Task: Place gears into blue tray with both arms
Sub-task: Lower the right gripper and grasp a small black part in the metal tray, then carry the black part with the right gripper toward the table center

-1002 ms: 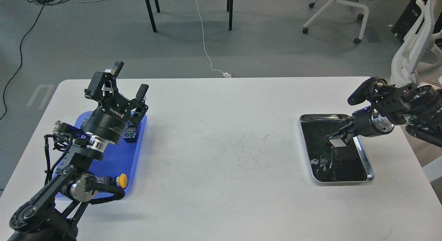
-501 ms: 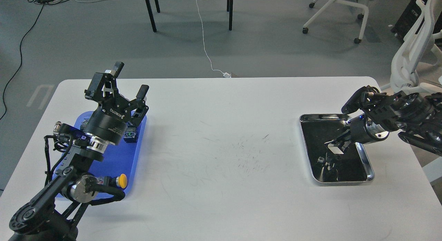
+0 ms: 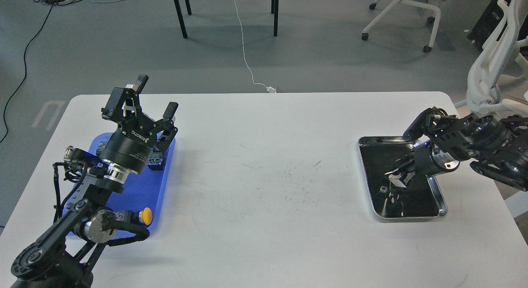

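Two trays sit at opposite ends of the white table [image 3: 264, 164]. The blue tray [image 3: 142, 189] lies flat at the left, bright plastic with rounded corners and a low rim; a push-button switch with a yellow cap [image 3: 144, 216] rests at its near corner and a small blue-green switch block [image 3: 156, 161] at its far right edge. The left gripper [image 3: 153, 99] hangs above the tray's far end, its fingers spread wide apart with nothing between them.

At the right, the silver-rimmed metal tray [image 3: 441, 203] has a glossy black inside. The gears cannot be told apart from that dark floor; only a few small bright glints show there. The right gripper [image 3: 397, 177] reaches down into this tray, a pale patch at its tip against the black, its fingers closing but still parted; whether they hold anything cannot be told.

The tabletop is scuffed with fine dark scratches around its middle. Beyond it lies a grey floor with a white cable [image 3: 247, 61], black cables at the far left, black chair legs [image 3: 180, 15] and a white wheeled chair [image 3: 406, 13].
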